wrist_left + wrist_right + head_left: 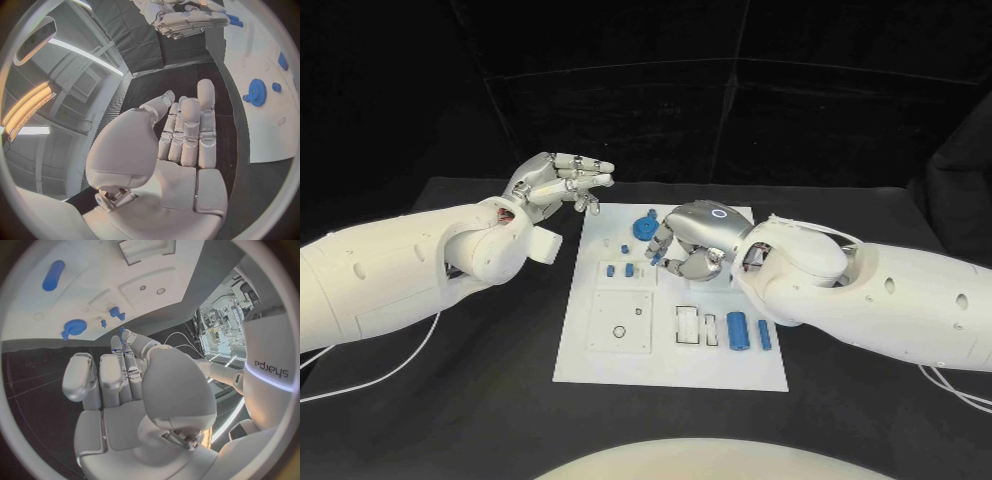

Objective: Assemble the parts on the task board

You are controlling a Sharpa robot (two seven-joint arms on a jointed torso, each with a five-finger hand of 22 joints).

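White task board (733, 375) mid-table; left hand (560, 183) empty, fingers loosely spread; right hand (692, 243) above board, grasp unclear.

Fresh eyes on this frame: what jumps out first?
The white task board mid-table, dotted with small blue parts, notably a blue gear near its far edge and two blue cylinders near its right side. The right hand hangs over the board's far half; the left hand hovers off its far left corner, holding nothing.
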